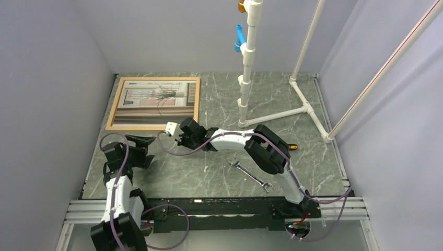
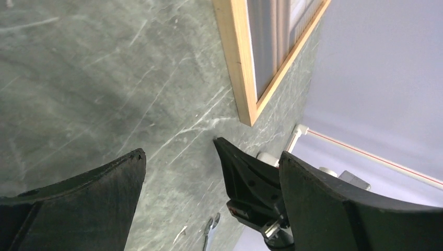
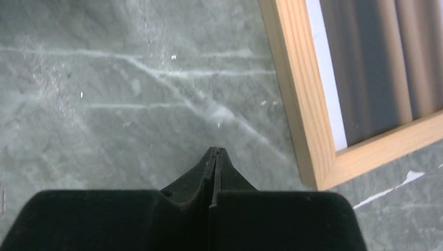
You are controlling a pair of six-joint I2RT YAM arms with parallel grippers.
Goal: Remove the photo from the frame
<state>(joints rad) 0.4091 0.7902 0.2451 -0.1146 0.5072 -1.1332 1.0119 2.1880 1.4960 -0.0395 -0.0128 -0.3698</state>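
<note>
Photo (image 1: 156,99) sits inside the frame (image 1: 153,127), flat at the far left of the counter (image 1: 224,99). Left claw (image 1: 146,150): jaws apart, near the frame's front edge. Right claw (image 3: 215,152): jaws together, just beside the frame's near corner.

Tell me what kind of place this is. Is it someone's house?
Probably a robot testing booth, not a house: plain pale grey walls box in a green marble-patterned table, two black-and-white robot arms are bolted at its edge, and a white plastic pipe stand rises behind.

Overhead view looks down from behind — both wrist views sit low, sharing the frame (image 3: 305,104) corner.
</note>
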